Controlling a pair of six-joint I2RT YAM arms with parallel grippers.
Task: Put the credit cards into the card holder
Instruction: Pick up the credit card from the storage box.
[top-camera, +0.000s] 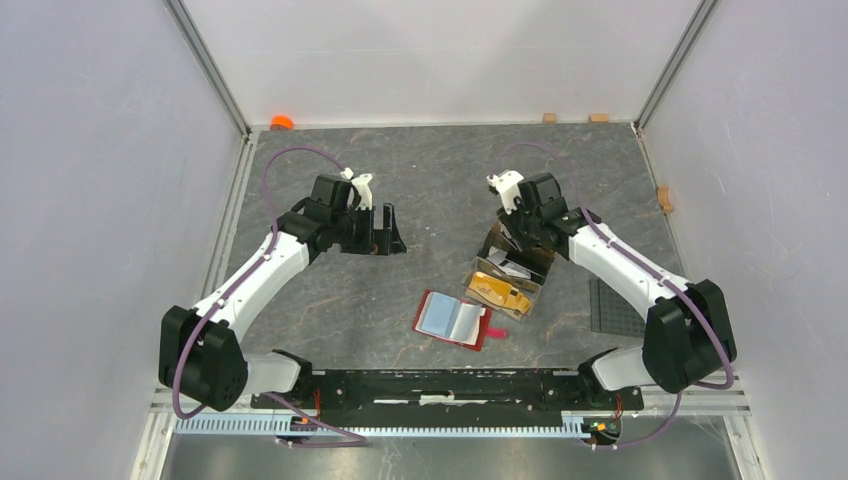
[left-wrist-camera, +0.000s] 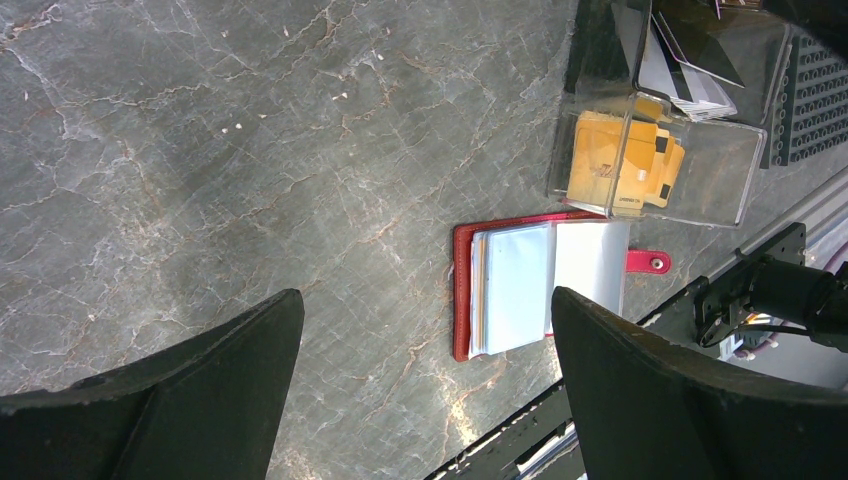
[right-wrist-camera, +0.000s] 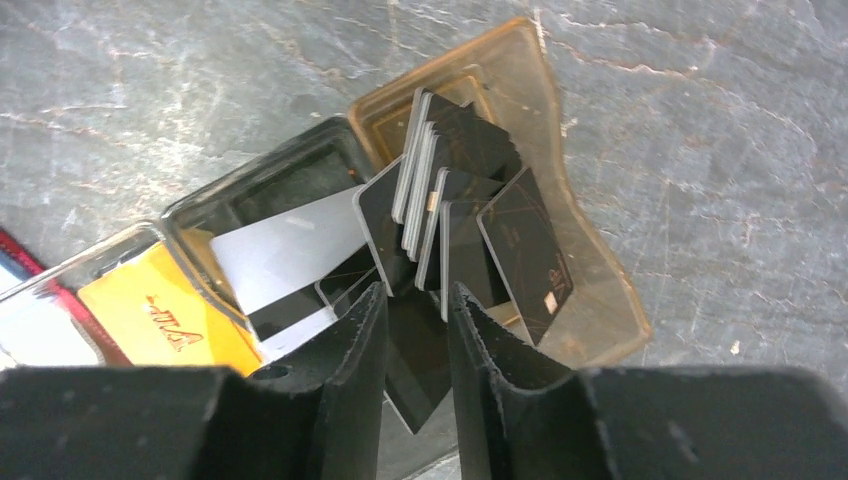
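Top external: I have the right gripper over the clear tray of credit cards, at two o'clock from the open red card holder; this looks like the picking step. Left wrist: the left gripper is spread wide over bare table, with room all round. Right wrist: the jaws stand narrowly apart astride a dark card; I cannot tell if they pinch it; the next move is down to grip a card.

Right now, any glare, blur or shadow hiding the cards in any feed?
Top external: even light, sharp, no glare. Left wrist: card holder crisp, reflections on the clear tray partly veil the orange cards, left pincer fingers soft and dark. Right wrist: dark cards in focus with sheen, right pincer black, little detail.
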